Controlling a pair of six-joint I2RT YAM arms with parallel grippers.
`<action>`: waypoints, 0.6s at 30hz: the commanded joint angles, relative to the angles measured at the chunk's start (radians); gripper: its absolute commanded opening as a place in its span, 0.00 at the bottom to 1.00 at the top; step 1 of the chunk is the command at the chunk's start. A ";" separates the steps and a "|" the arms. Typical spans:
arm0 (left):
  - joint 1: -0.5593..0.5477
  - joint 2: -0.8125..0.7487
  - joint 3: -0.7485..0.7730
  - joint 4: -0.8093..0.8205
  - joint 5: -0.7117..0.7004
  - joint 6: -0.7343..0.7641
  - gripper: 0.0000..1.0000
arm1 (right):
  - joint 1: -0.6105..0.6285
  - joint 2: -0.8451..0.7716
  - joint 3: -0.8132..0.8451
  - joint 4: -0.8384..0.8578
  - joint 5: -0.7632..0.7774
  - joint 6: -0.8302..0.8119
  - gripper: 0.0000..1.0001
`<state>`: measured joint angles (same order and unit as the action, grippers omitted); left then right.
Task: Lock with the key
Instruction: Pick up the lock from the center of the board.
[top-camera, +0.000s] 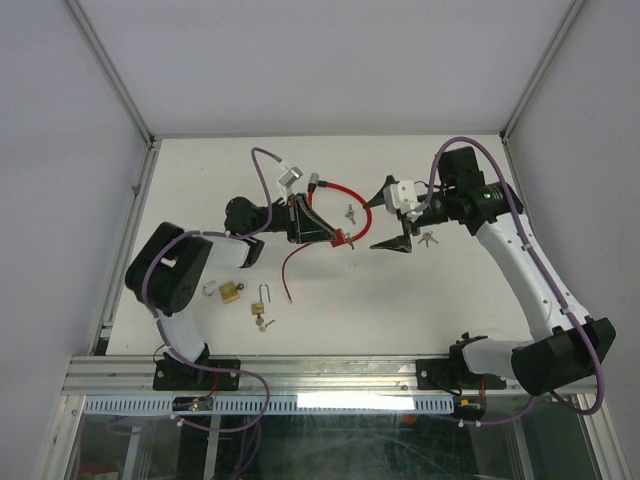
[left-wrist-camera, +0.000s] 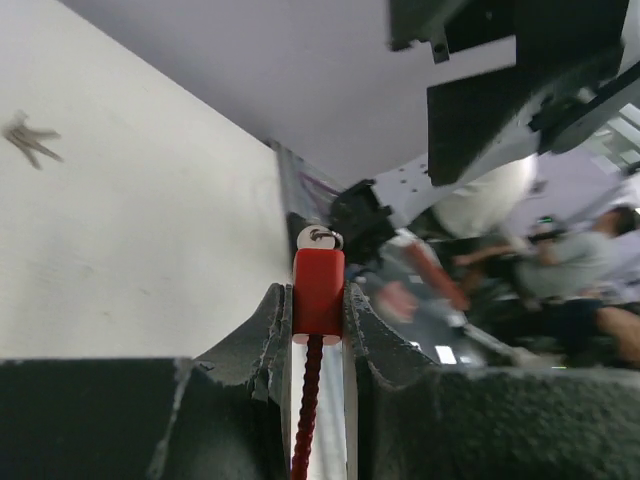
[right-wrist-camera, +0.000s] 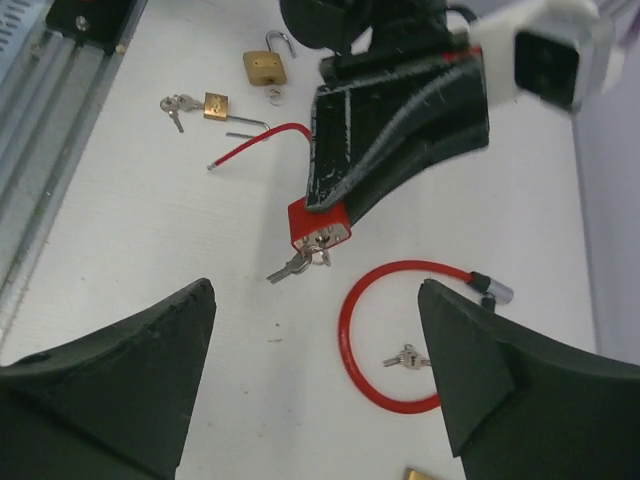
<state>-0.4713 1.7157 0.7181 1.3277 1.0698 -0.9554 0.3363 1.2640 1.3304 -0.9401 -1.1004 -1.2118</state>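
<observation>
Though any writing illegible, left jaws clenched on red padlock (left-wrist-camera: 318, 290), right jaws wide apart, empty

The left gripper (left-wrist-camera: 318, 300) hides half of the red lock (left-wrist-camera: 318, 268). The right wrist view's bottom edge cuts off a brass thing (right-wrist-camera: 421, 473). The room (left-wrist-camera: 560, 265) behind the lock looks blurry.

Bright, even light leaves soft shadows on the table (top-camera: 400, 300). The left wrist view's background is blurred.
</observation>
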 joint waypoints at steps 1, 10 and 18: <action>-0.002 0.185 0.164 0.412 0.171 -0.695 0.00 | -0.018 0.027 0.066 -0.161 -0.053 -0.403 0.89; -0.004 0.231 0.227 0.412 0.141 -0.784 0.00 | 0.017 0.035 -0.056 0.110 -0.099 -0.156 0.95; -0.019 0.256 0.255 0.413 0.134 -0.796 0.00 | 0.101 0.033 -0.181 0.422 -0.032 0.229 0.90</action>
<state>-0.4767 1.9636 0.9356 1.4620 1.2133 -1.7096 0.4084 1.3178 1.1633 -0.7216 -1.1374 -1.1984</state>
